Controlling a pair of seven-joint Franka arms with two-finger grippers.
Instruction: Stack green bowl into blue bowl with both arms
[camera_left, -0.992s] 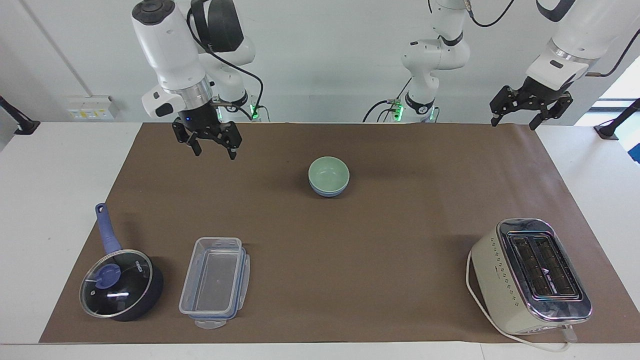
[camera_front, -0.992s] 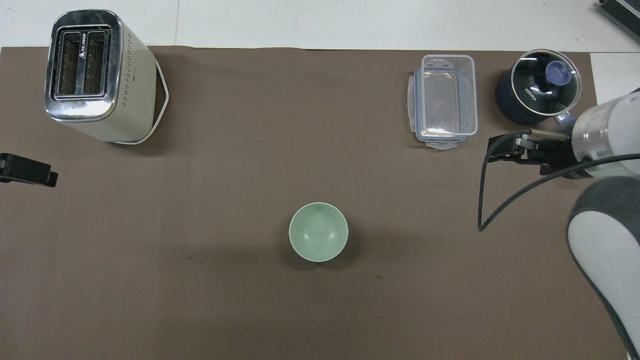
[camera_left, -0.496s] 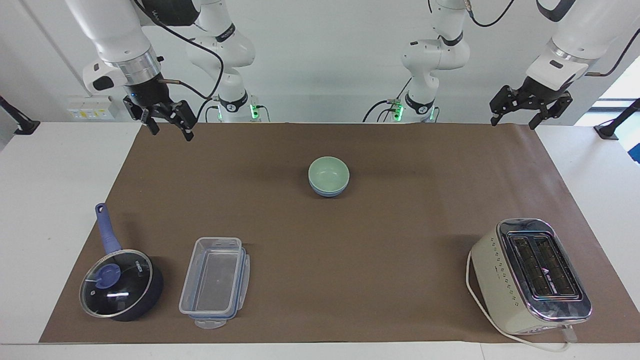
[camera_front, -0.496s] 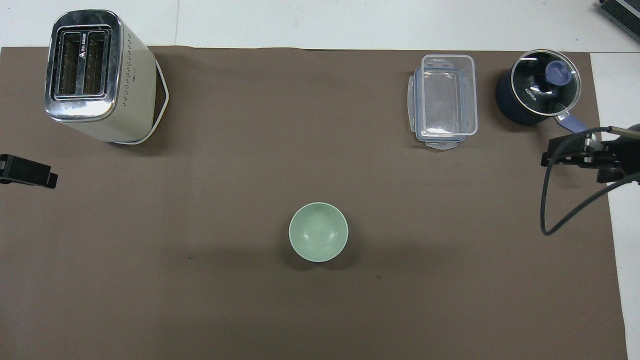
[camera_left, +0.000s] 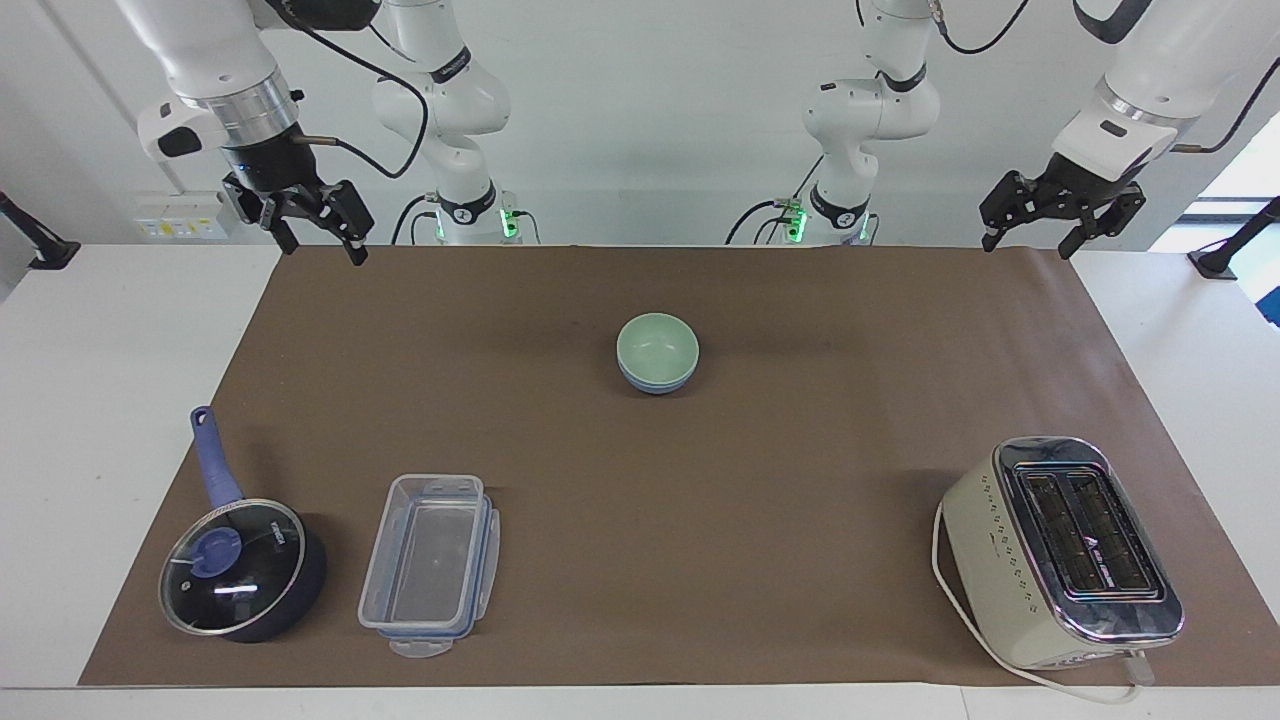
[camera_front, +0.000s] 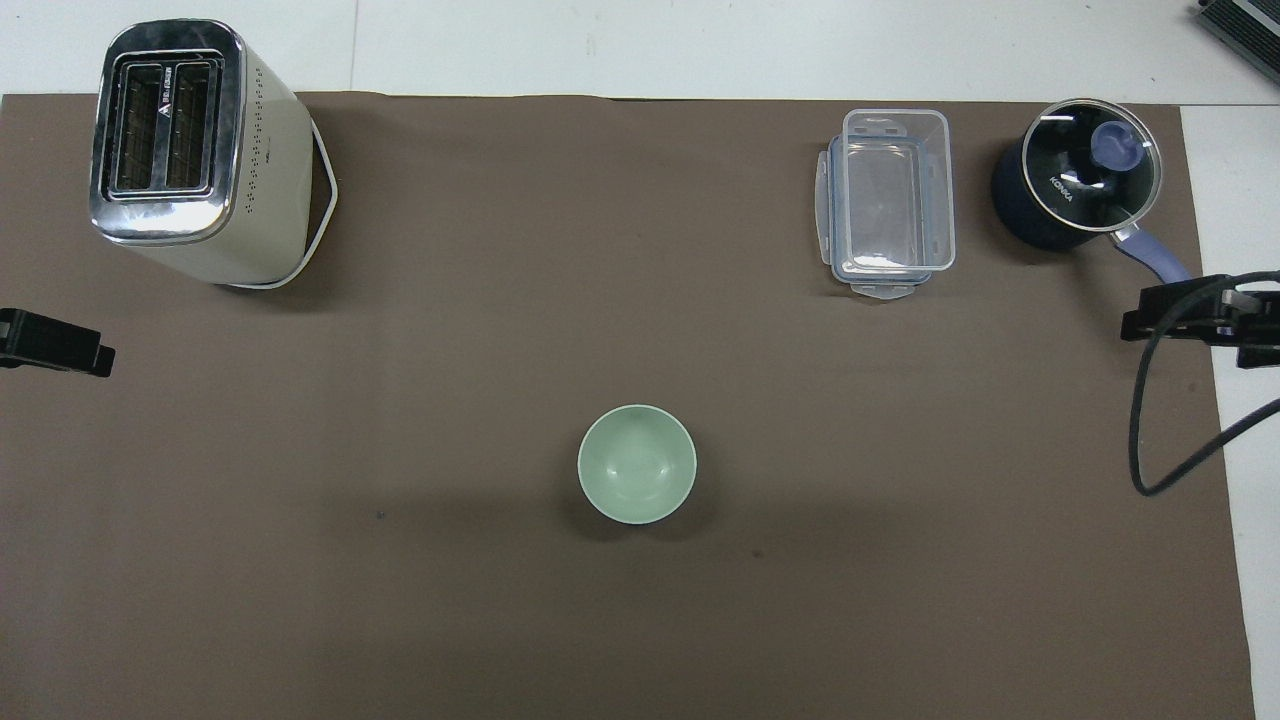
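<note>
The green bowl (camera_left: 657, 345) sits nested in the blue bowl (camera_left: 657, 384) at the middle of the brown mat. Only the blue bowl's lower wall shows under it. In the overhead view only the green bowl (camera_front: 637, 463) shows; the blue bowl is hidden beneath it. My right gripper (camera_left: 318, 245) is open and empty, raised over the mat's corner at the right arm's end, well apart from the bowls; it also shows in the overhead view (camera_front: 1195, 322). My left gripper (camera_left: 1030, 245) is open and empty, raised over the mat's corner at the left arm's end, waiting.
A cream toaster (camera_left: 1065, 550) stands farthest from the robots at the left arm's end. A clear plastic container (camera_left: 430, 565) and a dark blue lidded saucepan (camera_left: 240, 565) stand farthest from the robots at the right arm's end. The brown mat (camera_left: 800, 480) covers the table.
My right gripper has risen and drawn back from over the mat toward the right arm's end corner. The left arm and the stacked bowls have not moved.
</note>
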